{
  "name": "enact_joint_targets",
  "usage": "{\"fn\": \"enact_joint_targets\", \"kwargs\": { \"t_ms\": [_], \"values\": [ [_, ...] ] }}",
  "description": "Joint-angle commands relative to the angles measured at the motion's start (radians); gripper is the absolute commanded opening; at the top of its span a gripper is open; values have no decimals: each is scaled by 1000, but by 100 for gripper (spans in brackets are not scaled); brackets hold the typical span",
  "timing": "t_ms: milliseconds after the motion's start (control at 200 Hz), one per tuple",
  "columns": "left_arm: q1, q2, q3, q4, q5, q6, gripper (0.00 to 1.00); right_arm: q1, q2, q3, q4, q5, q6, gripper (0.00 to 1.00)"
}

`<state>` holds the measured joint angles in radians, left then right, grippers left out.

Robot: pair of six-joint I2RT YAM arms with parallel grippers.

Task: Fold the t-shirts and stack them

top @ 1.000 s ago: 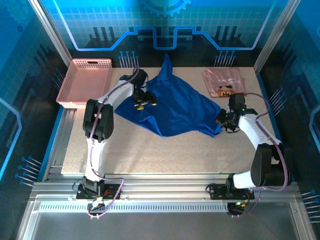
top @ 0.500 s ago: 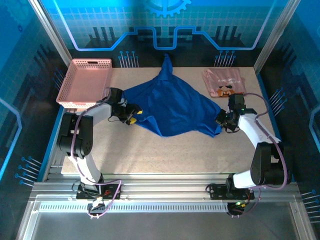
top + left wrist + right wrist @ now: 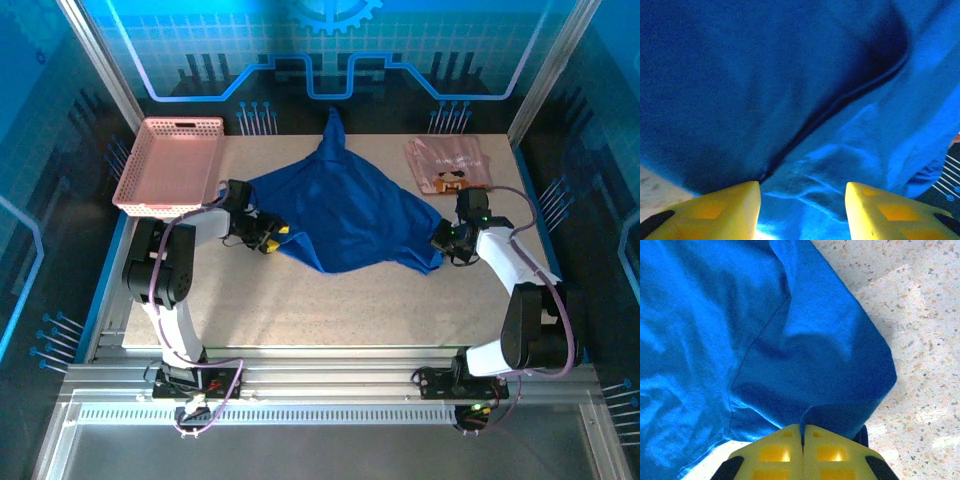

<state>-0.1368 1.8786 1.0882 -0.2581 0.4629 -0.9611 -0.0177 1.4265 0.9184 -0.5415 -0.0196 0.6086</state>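
Tabletop (image 3: pixel 380 310) carries one blue shirt (image 3: pixel 350 215), one pink shirt (image 3: pixel 445 165), one basket (image 3: pixel 135 178)

The table (image 3: pixel 350 310) has a light, speckled top. A big blue t-shirt (image 3: pixel 345 215) lies rumpled in the middle of it. A small pink t-shirt (image 3: pixel 448 165) lies near the far right corner. A pink basket (image 3: pixel 170 165) sits at the far left corner.

L gripper (image 3: pixel 271 239) fingers apart, R gripper (image 3: pixel 441 241) clamped on blue tee (image 3: pixel 345 205)
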Motion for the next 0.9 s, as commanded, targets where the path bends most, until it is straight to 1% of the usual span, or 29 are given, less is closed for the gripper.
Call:
{"fn": "enact_joint_targets", "kwargs": {
  "t_ms": [0, 100, 260, 500, 560, 645, 800, 895],
  "values": [
    [-6, -38, 9, -93, -35, 34, 49, 15, 6, 29, -16, -12, -7, 0],
    [-6, -32, 3, -83, -38, 31, 49, 15, 9, 33, -18, -9, -12, 0],
    [-13, -10, 10, -22, -38, 6, 48, 15, 20, 40, -22, -10, -13, 0],
    [-28, 33, 60, -1, -23, -1, 39, 15, 20, 36, -23, -3, -12, 0],
    [-29, 33, 62, 0, -21, -1, 34, 15, 17, 33, -22, 0, -10, 0],
    [-29, 33, 71, -17, -20, 12, 25, 15, 17, 30, -18, 3, -10, 0],
    [-26, 18, 70, -31, -8, 28, 0, 10, 17, 29, -12, 17, -5, 0],
    [-17, -15, 65, -32, 1, 36, 0, 1, 7, 30, -5, 24, 3, 0]
  ]
}}
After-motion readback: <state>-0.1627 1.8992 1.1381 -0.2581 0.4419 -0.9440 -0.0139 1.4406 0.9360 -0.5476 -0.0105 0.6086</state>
